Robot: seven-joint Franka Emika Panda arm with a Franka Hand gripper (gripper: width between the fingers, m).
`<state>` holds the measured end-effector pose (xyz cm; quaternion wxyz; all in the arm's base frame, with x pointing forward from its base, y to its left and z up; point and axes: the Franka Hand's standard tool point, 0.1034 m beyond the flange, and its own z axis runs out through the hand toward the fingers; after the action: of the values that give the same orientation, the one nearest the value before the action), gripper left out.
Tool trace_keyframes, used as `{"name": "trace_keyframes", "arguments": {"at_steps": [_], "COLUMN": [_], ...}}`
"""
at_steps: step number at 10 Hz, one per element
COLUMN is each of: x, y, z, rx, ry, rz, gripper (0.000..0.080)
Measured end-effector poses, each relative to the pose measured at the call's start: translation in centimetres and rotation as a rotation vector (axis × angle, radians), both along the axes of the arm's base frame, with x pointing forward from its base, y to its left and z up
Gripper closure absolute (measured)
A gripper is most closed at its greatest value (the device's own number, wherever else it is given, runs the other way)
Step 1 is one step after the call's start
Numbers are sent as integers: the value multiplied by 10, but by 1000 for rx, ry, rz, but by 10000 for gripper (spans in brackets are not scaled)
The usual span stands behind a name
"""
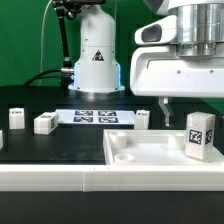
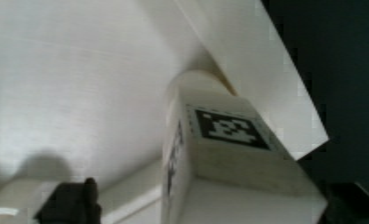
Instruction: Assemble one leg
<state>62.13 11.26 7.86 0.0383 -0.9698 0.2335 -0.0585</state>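
Exterior view: low, table-level, facing the arm (image 1: 95, 55) — wrist view: close above the shared leg (image 1: 199, 133) (image 2: 231, 145).

you see the leg (image 2: 234, 165) close up, its black-and-white tag (image 2: 229, 128) facing you, set against the raised rim (image 2: 252, 60) of the white tray (image 2: 74, 90). one dark fingertip (image 2: 71, 198) shows near it, above the tray floor.

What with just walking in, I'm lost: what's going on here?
The arm's gripper hangs low over the tray, beside a leg standing upright near the tray's corner on the exterior view's right. It isn't gripping that leg. Four more legs sit loose on the table, either side of the marker board.
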Motion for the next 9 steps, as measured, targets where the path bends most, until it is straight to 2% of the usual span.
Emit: {"name": "trace_keyframes", "arguments": {"at_steps": [3,9], "x": [-4,-6], "y": [6,9], "z": [0,1], "rx": [-35,-130], "ry": [18,37], "rz": [286,814], "gripper": [152,150]}}
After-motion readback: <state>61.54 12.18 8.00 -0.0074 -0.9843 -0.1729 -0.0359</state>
